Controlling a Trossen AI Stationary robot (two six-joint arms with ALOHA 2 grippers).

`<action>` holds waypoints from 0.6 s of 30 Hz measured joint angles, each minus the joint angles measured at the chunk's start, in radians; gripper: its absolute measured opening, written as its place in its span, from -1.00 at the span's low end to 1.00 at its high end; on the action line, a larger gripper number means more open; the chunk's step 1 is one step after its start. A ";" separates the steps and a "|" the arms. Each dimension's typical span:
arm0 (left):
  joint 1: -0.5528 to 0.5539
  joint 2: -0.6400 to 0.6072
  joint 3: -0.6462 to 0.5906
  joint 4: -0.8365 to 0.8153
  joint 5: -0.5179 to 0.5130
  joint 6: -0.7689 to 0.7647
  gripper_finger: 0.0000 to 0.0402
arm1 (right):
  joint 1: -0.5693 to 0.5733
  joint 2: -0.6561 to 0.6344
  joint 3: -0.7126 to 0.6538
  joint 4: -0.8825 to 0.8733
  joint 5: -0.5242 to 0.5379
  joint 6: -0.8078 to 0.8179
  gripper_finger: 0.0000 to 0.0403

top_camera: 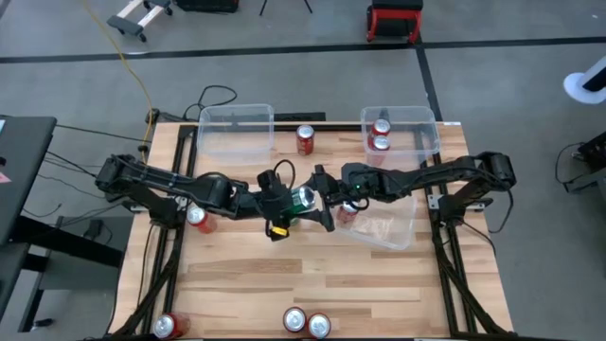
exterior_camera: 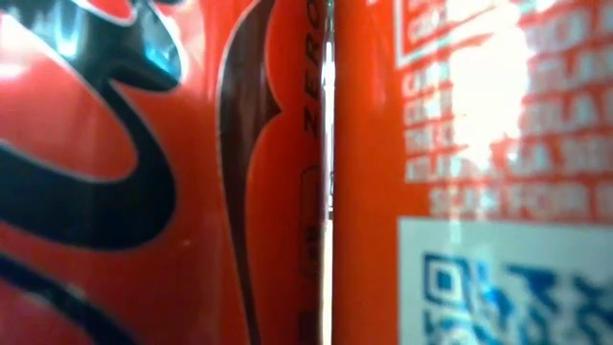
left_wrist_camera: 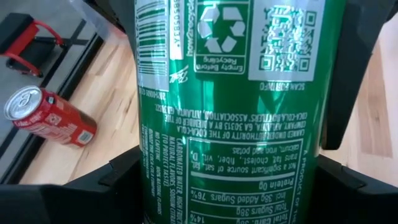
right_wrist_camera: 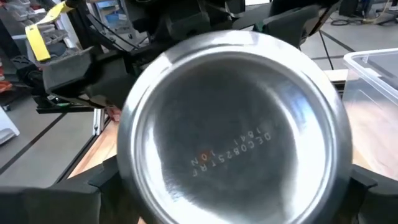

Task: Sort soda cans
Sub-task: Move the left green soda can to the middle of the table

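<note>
Above the table's middle hangs a green soda can (top_camera: 305,197), with my left gripper (top_camera: 284,204) shut on it; its printed side (left_wrist_camera: 230,112) fills the left wrist view. My right gripper (top_camera: 327,201) faces the can's silver base (right_wrist_camera: 233,137), open, one finger on each side of that end; I cannot tell whether they touch. Red soda cans are spread around: one at the back (top_camera: 305,139), one upright at the left (top_camera: 199,218) (left_wrist_camera: 50,115), three along the near edge (top_camera: 294,320). My left gripper pinches the green can's body between its two fingers, one on each side wall (left_wrist_camera: 146,93). The fingers (left_wrist_camera: 354,62) lie across the can. The can is lifted clear of the table, tilted, its base turned toward my right gripper.
Clear bins stand at the back left (top_camera: 237,128) and back right (top_camera: 421,123), the right one holding two red cans (top_camera: 381,137). A third clear bin (top_camera: 388,227) lies tipped under my right arm with a red can (top_camera: 348,210) inside it. Two red cans (exterior_camera: 153,172) block the low view.
</note>
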 joint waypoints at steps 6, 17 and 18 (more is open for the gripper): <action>0.006 0.000 0.000 -0.021 0.003 -0.010 0.47 | 0.000 0.000 -0.001 0.012 0.003 0.000 0.83; 0.005 -0.001 0.000 -0.067 0.014 -0.030 0.47 | 0.002 0.000 -0.001 0.029 0.007 0.000 0.83; 0.005 -0.001 0.000 -0.067 0.014 -0.033 0.47 | 0.002 0.000 -0.001 0.033 0.007 0.000 0.82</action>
